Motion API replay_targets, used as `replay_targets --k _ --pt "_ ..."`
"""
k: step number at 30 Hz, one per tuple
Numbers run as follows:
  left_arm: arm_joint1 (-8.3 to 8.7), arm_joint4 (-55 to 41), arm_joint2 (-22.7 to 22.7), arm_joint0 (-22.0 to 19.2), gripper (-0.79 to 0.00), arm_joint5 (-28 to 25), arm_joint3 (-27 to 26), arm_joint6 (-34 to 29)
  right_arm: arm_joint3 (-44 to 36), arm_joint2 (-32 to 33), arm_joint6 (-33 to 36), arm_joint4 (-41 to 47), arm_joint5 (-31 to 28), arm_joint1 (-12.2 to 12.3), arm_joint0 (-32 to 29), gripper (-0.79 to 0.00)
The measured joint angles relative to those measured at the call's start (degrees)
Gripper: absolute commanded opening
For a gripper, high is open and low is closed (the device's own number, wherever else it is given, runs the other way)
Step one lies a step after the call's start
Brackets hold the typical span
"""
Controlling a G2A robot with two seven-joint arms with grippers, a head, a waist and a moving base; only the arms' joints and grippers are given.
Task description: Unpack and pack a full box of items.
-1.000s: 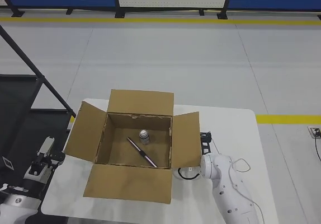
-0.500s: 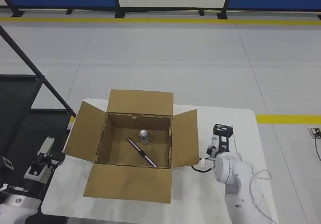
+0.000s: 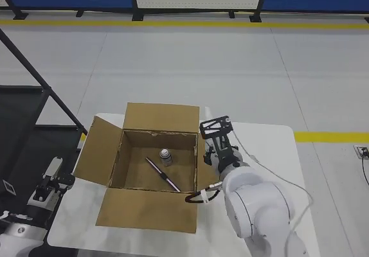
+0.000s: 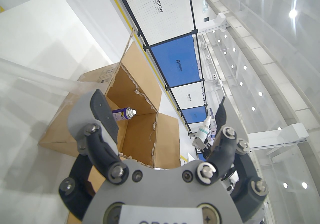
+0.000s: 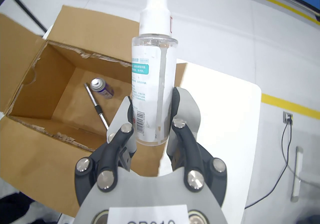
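A brown cardboard box [image 3: 161,117] sits on a white table [image 3: 261,141] with all 4 of its flaps folded out. The right gripper [image 5: 153,102] squeezes a clear plastic spray bottle with a white pump top [image 5: 152,67]. Its 2 fingers press on the lower part of the bottle, 1 on each side, and the white top points away from the gripper. In the top view this gripper [image 3: 215,128] is up over the right flap of the box, close to the box's right wall. Inside the box, a small purple spray can with a silver top [image 3: 165,155] stands up near the back wall. A thin silver and black rod [image 3: 163,175] lies flat on the box floor just beside the can, at a slant. The left gripper [image 4: 160,107] is wide open, with nothing between its 2 fingers. It is well apart from the box [image 4: 150,132], and its camera sees the can [image 4: 123,113] inside and the bottle [image 4: 203,130] far off on the other side.
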Motion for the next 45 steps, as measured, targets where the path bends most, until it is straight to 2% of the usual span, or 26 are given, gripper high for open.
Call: replay_targets --k 5,8,14,23,27,33,37,45 --pt "0.00 0.00 0.00 0.00 0.000 0.00 0.00 0.00 19.43 -5.98 2.01 8.75 0.26 -2.77 13.19 -0.785" --pt "0.00 0.00 0.00 0.00 0.000 0.00 0.00 0.00 29.94 -7.56 1.67 14.66 -0.04 -4.15 17.92 -0.785" --pt "0.00 0.00 0.00 0.00 0.000 0.00 0.00 0.00 43.22 -7.79 1.47 23.37 -2.01 -5.47 20.64 -0.785" --pt "0.00 0.00 0.00 0.00 0.000 0.00 0.00 0.00 48.82 -9.83 2.11 21.81 3.48 -6.52 20.76 -0.785" --pt "0.00 0.00 0.00 0.00 0.000 0.00 0.00 0.00 50.38 -10.55 2.89 22.42 3.79 -7.08 21.24 -0.785" --pt "0.00 0.00 0.00 0.00 0.000 0.00 0.00 0.00 54.30 -11.31 3.52 23.33 4.09 -8.04 23.34 -0.520" --pt "0.00 0.00 0.00 0.00 0.000 0.00 0.00 0.00 57.53 -11.75 3.40 23.79 4.79 -8.76 25.06 -0.453" --pt "0.00 0.00 0.00 0.00 0.000 0.00 0.00 0.00 62.00 -12.13 2.34 25.56 4.42 -9.98 27.28 -0.434"
